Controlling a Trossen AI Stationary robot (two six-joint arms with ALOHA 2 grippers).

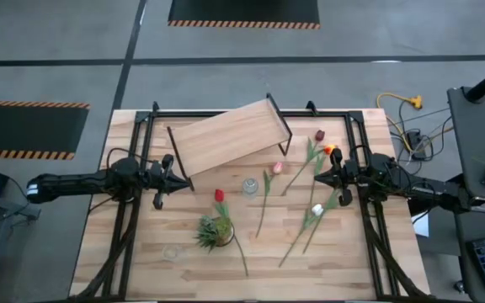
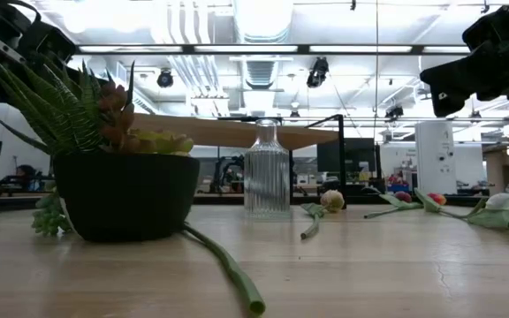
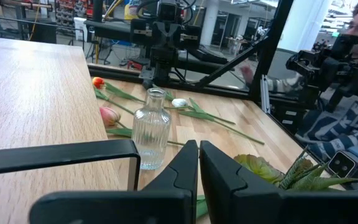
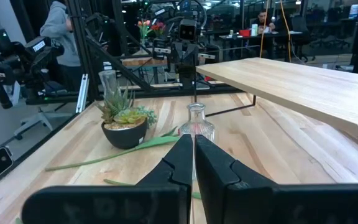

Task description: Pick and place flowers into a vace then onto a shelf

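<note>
Several tulip-like flowers lie flat on the table's right half: a pink head (image 1: 277, 168), a white head (image 1: 317, 209), an orange one (image 1: 329, 150) and a maroon one (image 1: 319, 135). A red flower (image 1: 220, 195) lies by the potted plant, its stalk running toward the near edge. The clear ribbed glass vase (image 1: 250, 186) stands upright mid-table with nothing in it. The light-wood shelf (image 1: 230, 135) stands on its black frame toward the far side. My left gripper (image 1: 179, 179) is shut, raised beside the shelf's near-left corner. My right gripper (image 1: 320, 178) is shut, raised over the flowers at the right.
A spiky green plant in a dark pot (image 1: 215, 231) stands near the vase, toward the near edge. A small clear round object (image 1: 170, 252) sits at the near left. Black frame rails run along both table sides. A person (image 3: 353, 93) is beyond the table's right side.
</note>
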